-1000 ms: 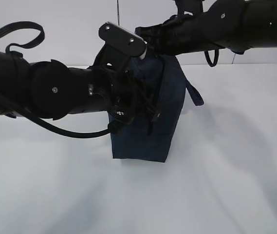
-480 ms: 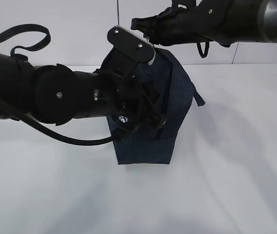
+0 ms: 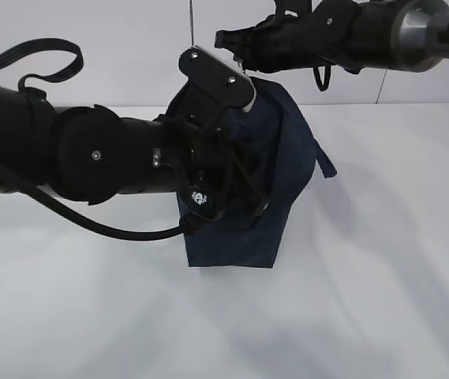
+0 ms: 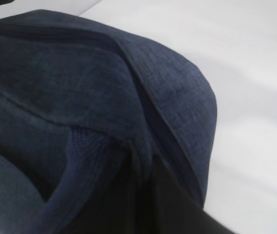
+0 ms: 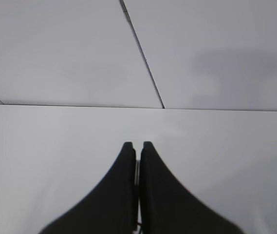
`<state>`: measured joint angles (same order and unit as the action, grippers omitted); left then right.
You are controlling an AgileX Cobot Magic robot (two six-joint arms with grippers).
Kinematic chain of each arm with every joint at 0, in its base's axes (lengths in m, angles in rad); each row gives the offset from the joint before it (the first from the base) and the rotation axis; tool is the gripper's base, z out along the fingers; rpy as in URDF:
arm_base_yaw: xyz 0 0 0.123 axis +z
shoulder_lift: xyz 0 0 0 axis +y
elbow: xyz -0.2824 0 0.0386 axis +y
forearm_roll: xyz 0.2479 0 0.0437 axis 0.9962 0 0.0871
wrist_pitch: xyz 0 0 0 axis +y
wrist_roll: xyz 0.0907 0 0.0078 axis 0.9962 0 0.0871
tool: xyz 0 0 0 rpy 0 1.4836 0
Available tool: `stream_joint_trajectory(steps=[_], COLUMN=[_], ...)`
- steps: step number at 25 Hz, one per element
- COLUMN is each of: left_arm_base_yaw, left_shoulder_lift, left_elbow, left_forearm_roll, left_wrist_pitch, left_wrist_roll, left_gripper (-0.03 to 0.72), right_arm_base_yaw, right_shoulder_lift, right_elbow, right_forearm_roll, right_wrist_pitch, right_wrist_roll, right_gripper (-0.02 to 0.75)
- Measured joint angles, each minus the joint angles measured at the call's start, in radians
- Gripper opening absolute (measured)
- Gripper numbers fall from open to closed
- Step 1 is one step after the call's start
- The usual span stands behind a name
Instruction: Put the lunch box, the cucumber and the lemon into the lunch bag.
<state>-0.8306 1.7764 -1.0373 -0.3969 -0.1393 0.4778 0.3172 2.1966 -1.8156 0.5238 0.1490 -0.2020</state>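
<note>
**Lunch bag upright at mid-worktop, both arms at its top**

The lunch bag [image 3: 275,181] stands on the white worktop [image 3: 382,284], its top bulging and leaning right. The left gripper [image 3: 236,178] is pressed against the bag's left side; its fingers are together. The right gripper [image 5: 138,161] hangs above the bag's top, fingers together, the bag's zip pull between them.

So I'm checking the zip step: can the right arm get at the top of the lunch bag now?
Probably yes: the right gripper, fingers together, hangs just above the lunch bag top, the zip pull between. The left gripper's wrist crowds the bag's near side.
</note>
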Motion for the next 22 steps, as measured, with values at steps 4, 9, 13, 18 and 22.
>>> stream_joint_trajectory(steps=[4, 9, 13, 18, 22], left_arm_base_yaw=[0.0, 0.0, -0.002, -0.002, 0.018], left_shoulder_lift=[0.0, -0.006, -0.034, -0.055, -0.057], left_elbow=[0.0, 0.0, 0.0, 0.0, 0.0], left_forearm_roll=[0.006, 0.012, 0.016, -0.02, -0.104], left_wrist_pitch=[0.019, 0.055, 0.128, 0.194, 0.204], left_wrist_roll=[0.0, 0.0, 0.0, 0.0, 0.0], left_gripper=[-0.008, -0.008, -0.008, -0.008, 0.059], right_arm_base_yaw=[-0.025, -0.057, -0.058, -0.058, -0.058], right_shoulder_lift=[0.026, 0.028, 0.028, 0.026, 0.012], right_elbow=[-0.023, -0.027, -0.027, -0.027, -0.027], right_forearm_roll=[0.0, 0.0, 0.0, 0.0, -0.002], right_wrist_pitch=[0.014, 0.119, 0.185, 0.196, 0.198], right_wrist_roll=[-0.001, -0.022, -0.046, -0.054, -0.065], right_gripper=[0.0, 0.0, 0.0, 0.0, 0.0])
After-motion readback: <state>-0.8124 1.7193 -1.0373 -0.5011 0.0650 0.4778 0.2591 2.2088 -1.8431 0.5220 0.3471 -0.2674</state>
